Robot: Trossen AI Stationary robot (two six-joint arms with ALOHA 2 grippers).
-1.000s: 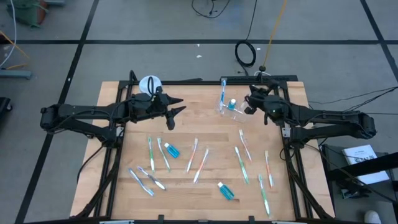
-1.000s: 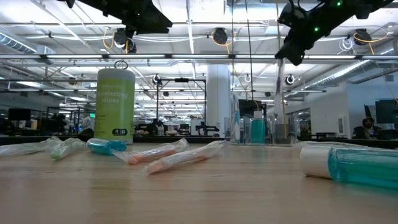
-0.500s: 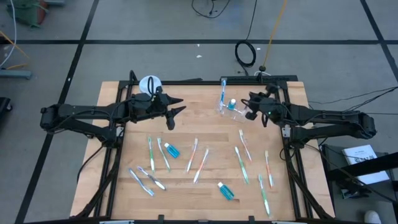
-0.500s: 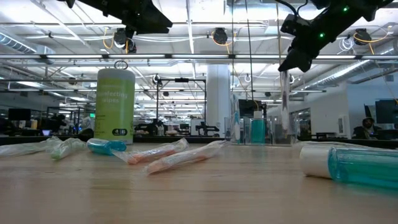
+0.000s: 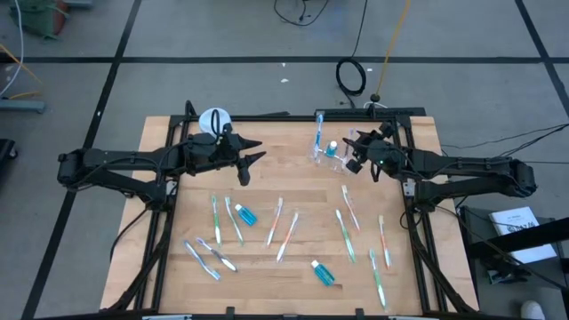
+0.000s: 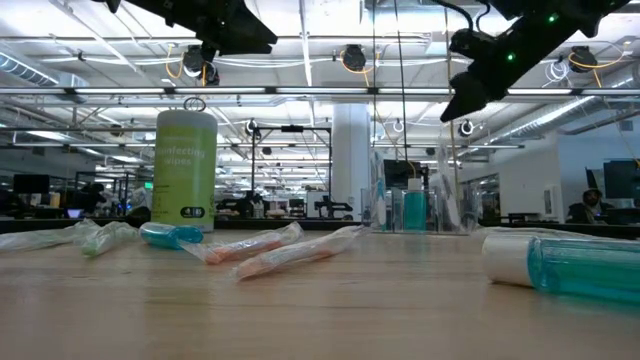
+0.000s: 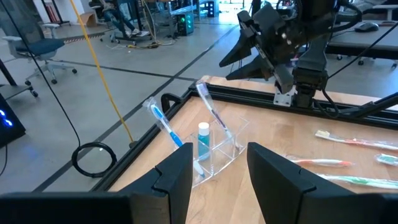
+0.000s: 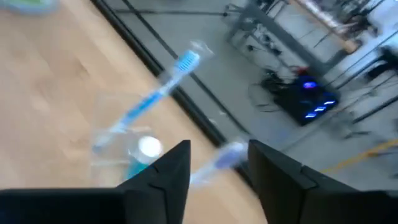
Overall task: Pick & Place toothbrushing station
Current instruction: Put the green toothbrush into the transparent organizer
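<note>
The small clear plastic cup [image 5: 327, 153] stands in the upper middle of the high view, near the table's far edge. It holds a blue-handled toothbrush [image 7: 166, 129], an upright blue toothpaste tube with a white cap [image 7: 202, 142] and a second wrapped toothbrush [image 7: 213, 116] leaning in it. The right gripper [image 5: 354, 153] hangs just to the right of the cup and above it. In the right wrist view its fingers stand apart with nothing between them, though that view is blurred, so the brush appears to have just been let go. The left gripper [image 5: 252, 157] waits at upper left of centre, its jaws parted and empty.

My reading is that two brushes have been delivered. Many slim toothbrushes [image 5: 283, 233] and two more blue tubes [image 5: 324, 273] lie scattered across the lower half of the wooden table [image 5: 293, 191]. The next move calls for lifting clear of the cup without knocking it, then descending on a loose brush.
</note>
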